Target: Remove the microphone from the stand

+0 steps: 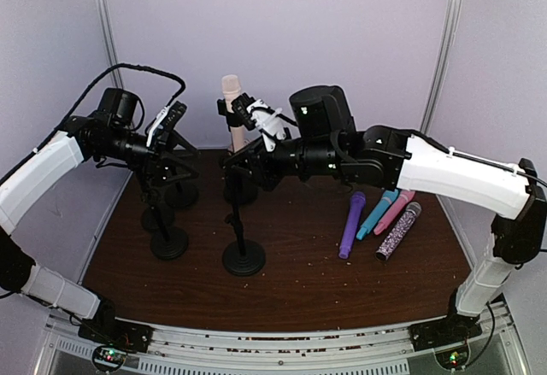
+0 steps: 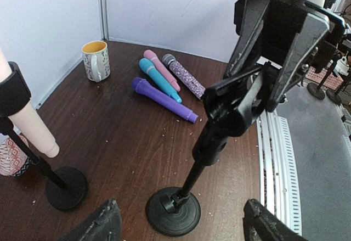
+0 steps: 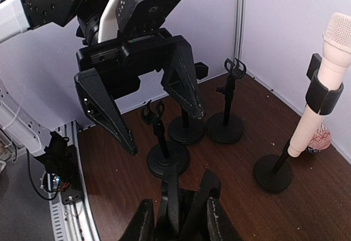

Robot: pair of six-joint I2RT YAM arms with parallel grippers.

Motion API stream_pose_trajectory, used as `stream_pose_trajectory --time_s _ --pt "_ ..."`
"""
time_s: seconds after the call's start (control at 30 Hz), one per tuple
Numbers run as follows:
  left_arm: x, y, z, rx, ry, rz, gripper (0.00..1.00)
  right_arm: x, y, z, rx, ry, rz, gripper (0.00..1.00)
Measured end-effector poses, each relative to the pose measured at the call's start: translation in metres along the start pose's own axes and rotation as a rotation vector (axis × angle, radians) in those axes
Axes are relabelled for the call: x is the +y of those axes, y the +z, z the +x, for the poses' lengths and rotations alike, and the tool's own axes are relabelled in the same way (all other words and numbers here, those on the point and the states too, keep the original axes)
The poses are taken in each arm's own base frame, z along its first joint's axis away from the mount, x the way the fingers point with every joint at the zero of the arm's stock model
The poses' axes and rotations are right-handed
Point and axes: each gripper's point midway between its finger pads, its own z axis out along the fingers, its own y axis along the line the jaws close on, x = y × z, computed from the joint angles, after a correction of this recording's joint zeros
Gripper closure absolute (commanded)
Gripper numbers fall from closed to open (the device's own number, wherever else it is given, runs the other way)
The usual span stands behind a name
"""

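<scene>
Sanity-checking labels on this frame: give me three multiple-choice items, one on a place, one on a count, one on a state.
1. Where is the cream microphone? A) lying flat B) clipped in a stand C) held in a gripper
2. How many microphones lie loose on the table? A) two B) six C) four
3. The left gripper is: A) open B) shut on a microphone C) shut on a stand
Key: 1B, upright in its clip; 2C, purple, teal, pink, glitter; 3A, fingers spread wide.

Cream mic (image 3: 335,43), clipped in stand (image 3: 273,174), seems upright
</scene>
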Motion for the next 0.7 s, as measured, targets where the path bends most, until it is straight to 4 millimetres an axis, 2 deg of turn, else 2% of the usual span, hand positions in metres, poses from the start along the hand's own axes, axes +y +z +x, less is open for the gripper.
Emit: stream_pose_trajectory --time_s 0.27,0.33,0.47,0.7 --pt "-0.002 0.000 0.003 0.010 -0.009 0.007 0.22 -0.010 -0.004 -0.002 0.011 -0.033 -0.105 0.81" --pt "-0.003 0.000 0.003 0.009 -0.013 0.013 0.22 -0.015 -0.006 -0.002 0.008 -0.071 -0.163 0.83" --pt "-0.004 0.001 0.003 0.006 -0.016 0.021 0.22 -0.020 -0.010 -0.001 0.019 -0.170 -0.267 0.81" --pt "-0.004 0.006 0.005 0.012 -0.024 0.036 0.22 -0.028 -0.001 -0.007 0.033 -0.361 -0.411 0.58"
